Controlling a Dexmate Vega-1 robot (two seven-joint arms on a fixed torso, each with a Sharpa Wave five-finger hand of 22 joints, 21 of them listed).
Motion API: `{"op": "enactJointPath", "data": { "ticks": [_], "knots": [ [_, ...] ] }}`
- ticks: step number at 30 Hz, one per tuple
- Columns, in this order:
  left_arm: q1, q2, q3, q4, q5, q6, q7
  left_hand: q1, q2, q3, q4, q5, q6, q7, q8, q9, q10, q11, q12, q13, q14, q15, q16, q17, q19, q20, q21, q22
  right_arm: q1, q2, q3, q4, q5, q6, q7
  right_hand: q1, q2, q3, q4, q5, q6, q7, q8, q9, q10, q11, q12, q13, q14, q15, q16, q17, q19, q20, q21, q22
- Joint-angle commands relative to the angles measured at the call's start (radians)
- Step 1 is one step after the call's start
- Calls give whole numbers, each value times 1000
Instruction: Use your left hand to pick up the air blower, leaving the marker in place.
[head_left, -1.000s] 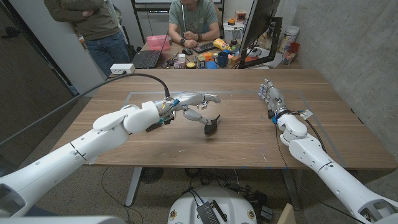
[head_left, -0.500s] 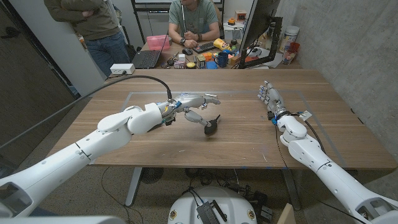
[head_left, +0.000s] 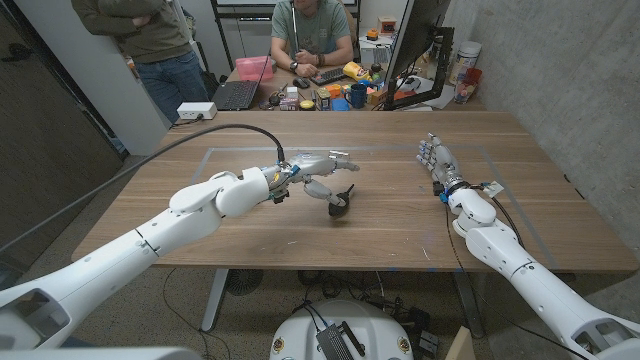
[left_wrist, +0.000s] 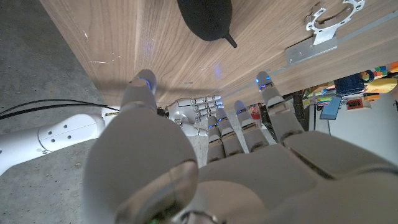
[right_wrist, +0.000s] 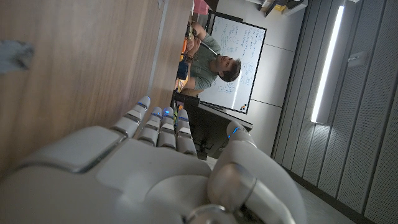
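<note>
Looking down from the head camera, I have my left hand (head_left: 318, 168) out over the middle of the desk (head_left: 250, 225), fingers stretched forward and spread, thumb curled underneath, holding nothing. The air blower (head_left: 341, 205) sits on the wood just beside it, a black rounded bulb with its thin nozzle pointing up and away from me. I cannot tell from here whether the thumb tip is touching the bulb or is only just short of it.

Through the left wrist camera I see the palm side of the same hand (left_wrist: 205, 168), fingers (left_wrist: 272, 115) apart and reaching ahead, with the air blower (left_wrist: 205, 18) lying on the desk beyond the fingertips and clear of them in that view. A white metal bracket (left_wrist: 326, 22) lies on the wood near the blower's nozzle.

My right hand (head_left: 436, 160) stands on its edge far over on the right side of the desk, fingers straight and together, well apart from the blower and holding nothing. The right wrist camera shows its palm side with the fingers lined up alongside the desk's surface.

A person (head_left: 312, 30) sits at a cluttered table behind the desk.
</note>
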Motion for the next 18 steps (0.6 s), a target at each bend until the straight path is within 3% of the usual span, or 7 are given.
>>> {"op": "enactJointPath", "data": {
  "ticks": [1, 18],
  "knots": [
    [7, -8, 28, 15, -14, 38, -28, 7, 8, -7, 0, 2, 8, 0, -1, 2, 7, 2, -1, 2, 3, 3, -1, 5, -2, 0, -3, 2, -9, -6, 7, -1, 10, 0, 2, 11, -1, -2, -5, 10, 3, -7, 5, 5, 4, -3, 1, 4, 8, 2, 3, 4, 3, 10, 3, 5],
    [31, 14, 43, 25, -40, 65, -40, 10, 11, -15, 1, 3, 21, 1, 2, 3, 12, 2, 1, 4, 7, 3, 0, 5, -9, 1, -7, 2, 5, 30, -8, 69, 12, 48, 38, 11, 0, -2, -5, 10, 2, -7, 4, 5, 3, -2, 0, 4, 8, 1, 3, 4, 2, 17, 3, 5]
  ]
}}
